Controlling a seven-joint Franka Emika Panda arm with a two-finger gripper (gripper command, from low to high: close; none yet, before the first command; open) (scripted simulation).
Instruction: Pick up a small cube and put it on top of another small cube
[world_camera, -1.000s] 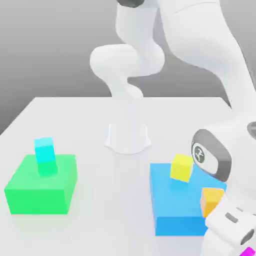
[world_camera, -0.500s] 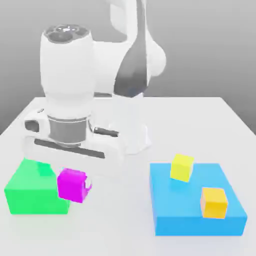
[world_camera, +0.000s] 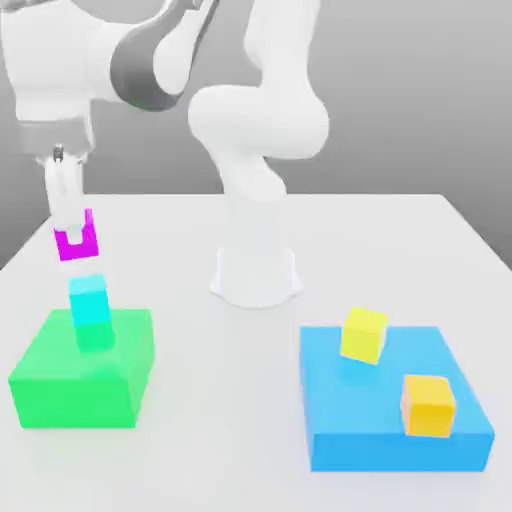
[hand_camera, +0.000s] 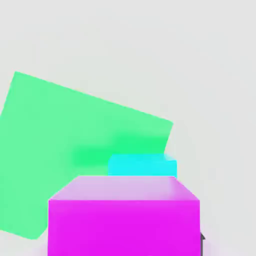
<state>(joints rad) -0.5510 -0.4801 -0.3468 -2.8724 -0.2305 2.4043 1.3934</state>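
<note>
The gripper (world_camera: 76, 243) pinched the magenta cube (world_camera: 77, 241) between its fingers, hanging just above the cyan cube (world_camera: 89, 300); beneath that sat the green block (world_camera: 70, 385); well apart lay the blue block (world_camera: 380, 425).

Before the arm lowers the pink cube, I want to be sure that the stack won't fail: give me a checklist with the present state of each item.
1. Grip: gripper shut on the pink cube. Ok.
2. Target free: nothing lies on the cyan cube. Ok.
3. Target seated: the cyan cube stands upright on the green block. Ok.
4. Clearance: the pink cube hangs above the cyan cube, with a gap between them. Ok.
5. Alignment: in the exterior view the pink cube sits slightly toward that view's left of the cyan cube. Cannot tell if centred.
6. Bystanders: the yellow cube and the orange cube rest on the blue block, away from the drop. Ok.
</note>
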